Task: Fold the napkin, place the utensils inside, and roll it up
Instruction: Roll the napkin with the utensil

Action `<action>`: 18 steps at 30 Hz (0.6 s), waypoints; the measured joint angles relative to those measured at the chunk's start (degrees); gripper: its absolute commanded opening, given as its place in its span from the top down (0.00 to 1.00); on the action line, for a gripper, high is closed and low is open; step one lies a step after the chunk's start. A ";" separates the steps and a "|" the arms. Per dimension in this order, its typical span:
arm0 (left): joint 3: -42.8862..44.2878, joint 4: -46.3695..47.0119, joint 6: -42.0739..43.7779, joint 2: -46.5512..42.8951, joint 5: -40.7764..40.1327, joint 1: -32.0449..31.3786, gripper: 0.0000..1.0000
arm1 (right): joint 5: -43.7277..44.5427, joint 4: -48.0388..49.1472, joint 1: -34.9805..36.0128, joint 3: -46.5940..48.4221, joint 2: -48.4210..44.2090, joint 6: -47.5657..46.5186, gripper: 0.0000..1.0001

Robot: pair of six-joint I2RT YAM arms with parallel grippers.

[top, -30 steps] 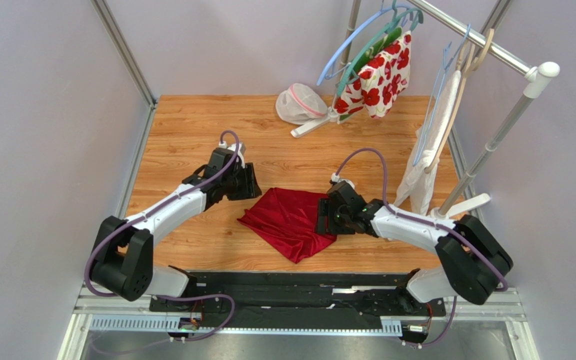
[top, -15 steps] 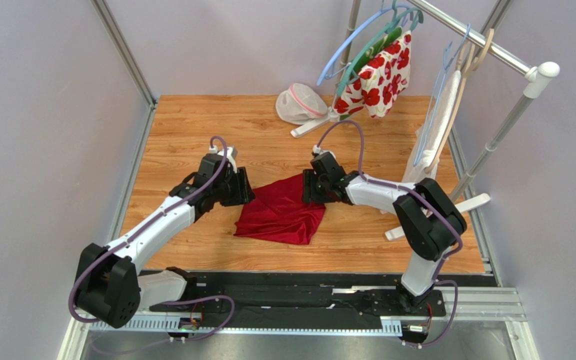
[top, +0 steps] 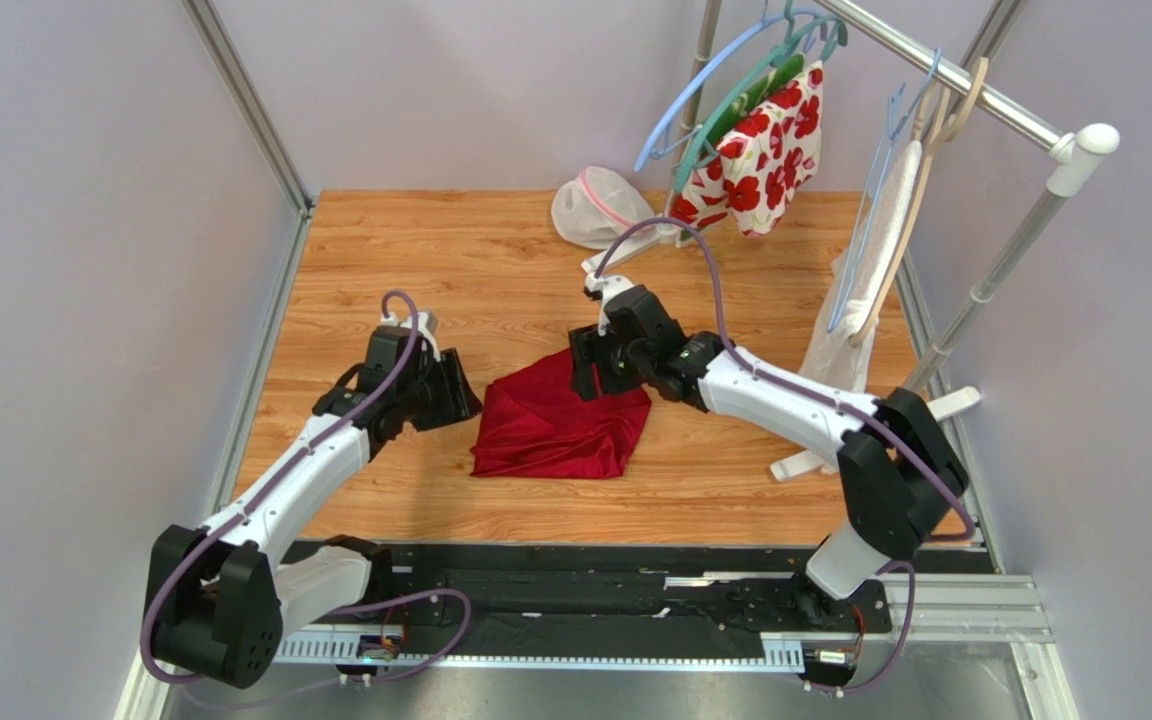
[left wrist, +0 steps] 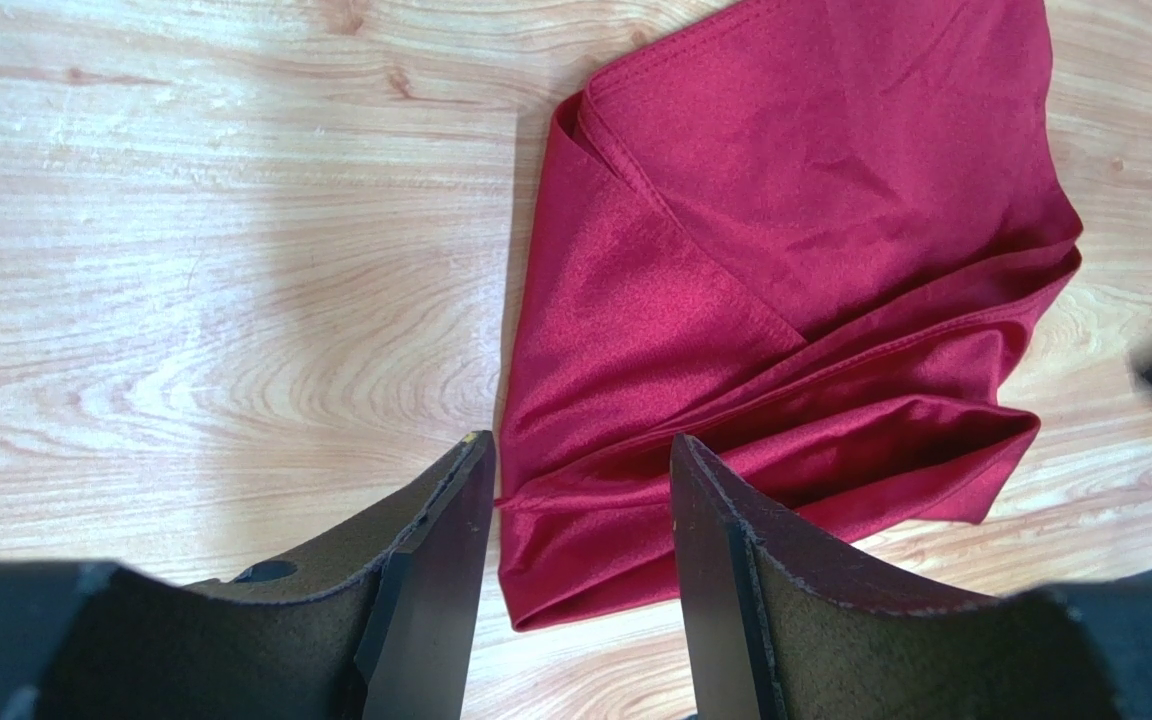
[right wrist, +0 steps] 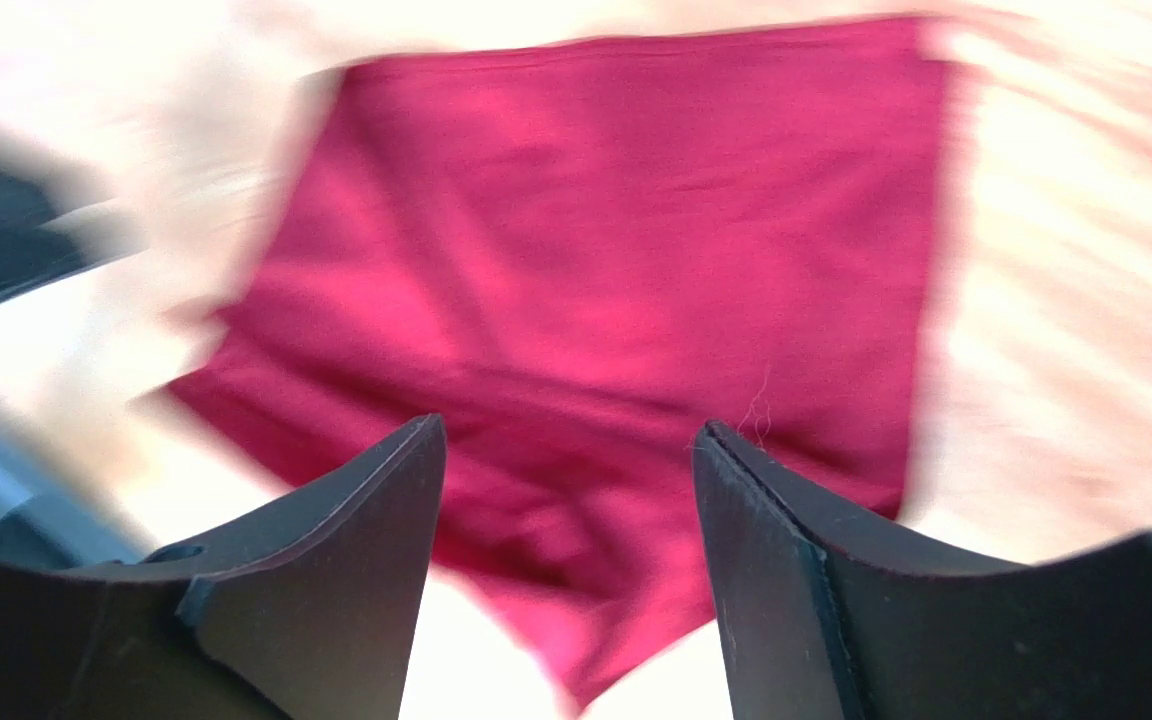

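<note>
Napkin: the napkin [top: 560,431] lies on the wooden table [top: 387,255], about in the middle, between the two arms. It is loosely folded, and the left wrist view [left wrist: 778,270] shows several layers and creased edges.
Left gripper: the left gripper [top: 455,393] is low, just beside the left edge of the napkin. Its fingers are spread and hold nothing; from its own camera [left wrist: 579,458] a corner of the cloth shows in the gap beneath them.
Right gripper: the right gripper [top: 585,368] is over the far corner of the napkin. Its own picture [right wrist: 567,435] is blurred, yet the two fingers clearly stand apart, with red cloth below. I cannot tell if they touch it.
Background: a mesh bag [top: 597,210] at the far edge of the table; a rack [top: 988,93] with hangers carries a flowered cloth [top: 755,150] and a white towel [top: 845,353].
</note>
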 measured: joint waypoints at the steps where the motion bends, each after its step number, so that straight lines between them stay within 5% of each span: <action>1: -0.07 -0.02 0.00 0.00 0.22 0.13 0.44 | -0.50 -0.04 1.79 -0.33 -1.68 0.28 0.35; 9: -0.35 -1.18 -0.37 -2.54 0.57 0.85 0.44 | -8.90 5.86 15.65 -7.06 -3.41 13.70 0.35; 18: -0.35 -3.04 -0.44 -4.42 0.87 0.85 0.44 | -10.05 14.71 16.57 -10.34 3.30 26.82 0.34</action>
